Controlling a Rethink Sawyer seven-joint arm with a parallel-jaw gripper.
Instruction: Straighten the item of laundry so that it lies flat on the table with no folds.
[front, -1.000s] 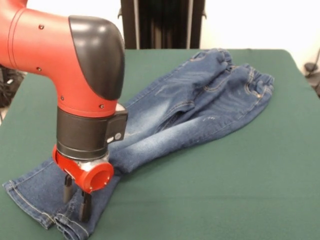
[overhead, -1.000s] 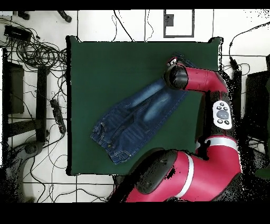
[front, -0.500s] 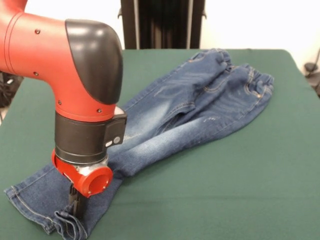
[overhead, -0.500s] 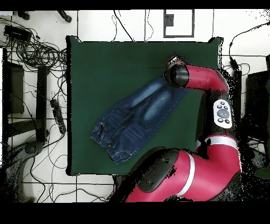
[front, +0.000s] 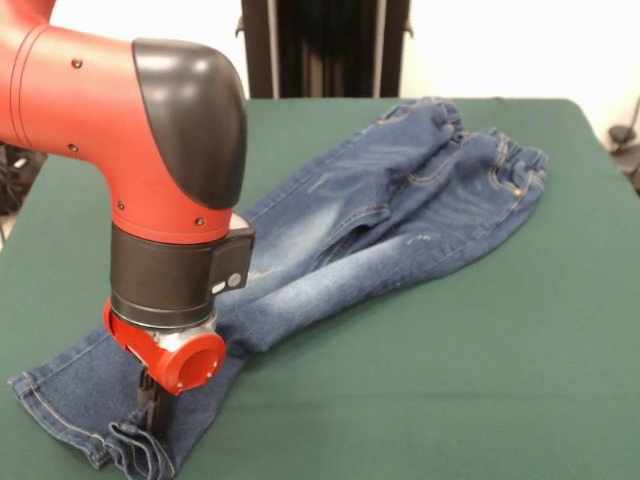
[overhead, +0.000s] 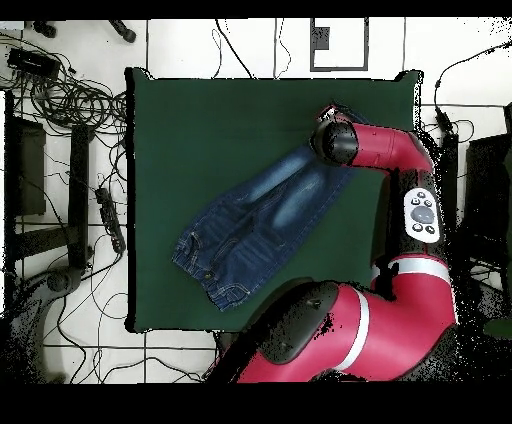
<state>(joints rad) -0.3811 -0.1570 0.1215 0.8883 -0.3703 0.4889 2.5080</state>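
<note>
Lower left of the front view: end effector pressed down onto the leg hems of the jeans, dark fingers drawn tight together, a bunch of denim pinched between them at the cuff. Wrinkled hem just below the tips, near the bottom edge of the frame. Red wrist ring and black collar directly above, then the big red and black arm filling the upper left.

Jeans lying diagonally across the green tabletop, cuffs at lower left, waistband at upper right. Legs overlapping, one lying partly over the other, long crease running along the middle. Faded whitish patches on the thighs. Elasticated waistband gathered and rumpled near the upper right, tan stitching visible there. Not flat; folds at the crotch and along the upper leg.

Bare green felt across the right and lower right of the front view. Beyond the far edge of the tabletop, a dark upright stand at top centre against a pale wall.

Overhead view: jeans angled from lower left of the tabletop up to upper right, waistband at lower left, cuffs hidden under the arm's black end cap at upper right. End effector itself not visible from above. Arm bending round along the right side of the frame and down to the bottom. Cables tangled on the tiled floor at upper left.
</note>
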